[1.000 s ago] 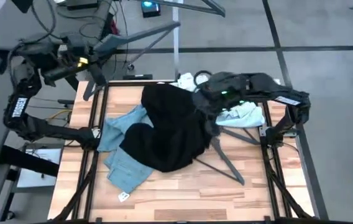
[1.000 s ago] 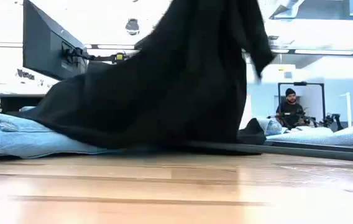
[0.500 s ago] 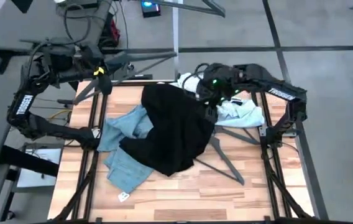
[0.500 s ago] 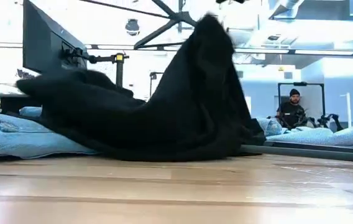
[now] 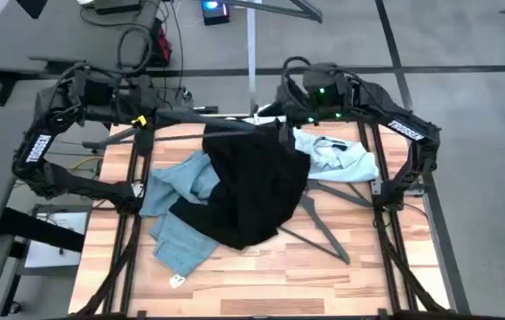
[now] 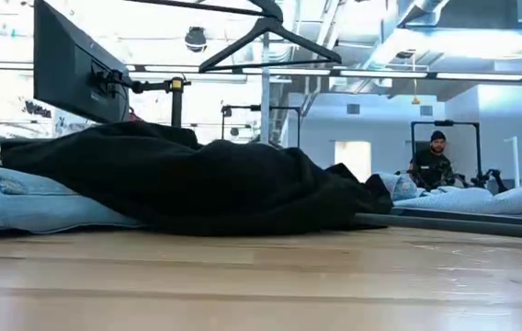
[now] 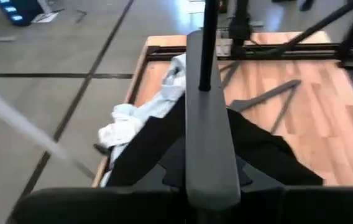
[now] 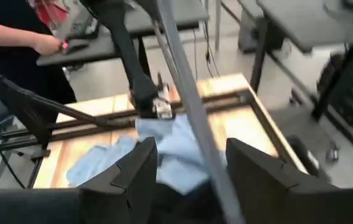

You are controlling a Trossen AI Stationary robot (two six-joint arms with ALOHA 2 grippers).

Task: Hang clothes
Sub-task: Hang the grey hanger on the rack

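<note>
The black t-shirt (image 5: 251, 187) lies crumpled in the middle of the high view, on the wooden table (image 5: 261, 276), its upper edge near the table's far rim. In the low view it forms a low dark mound (image 6: 197, 188) across the centre of the frame. It covers part of the light blue jeans (image 5: 180, 222), which spread out to the lower left of it in the high view and show at the left edge of the low view (image 6: 13, 198). The pale collared shirt (image 5: 337, 158) is bunched just right of the black t-shirt's upper edge, in the upper right of the table; the left wrist view shows it as a white heap (image 7: 145, 112) beside the dark cloth.

A dark clothes hanger (image 6: 266, 41) shows at the top of the low view, above the mound and clear of it.

The right gripper (image 5: 281, 111) is at the upper left of the high view, off the table's far left corner. In its wrist view the two dark fingers (image 8: 123, 180) stand apart with a thin grey bar (image 8: 189, 112) running between them. The left gripper (image 5: 150, 116) sits at the upper centre of the high view, over the table's far edge by the t-shirt's top; whether its fingers are apart or together cannot be told.

A person sits far back at the right of the low view (image 6: 434, 161).
</note>
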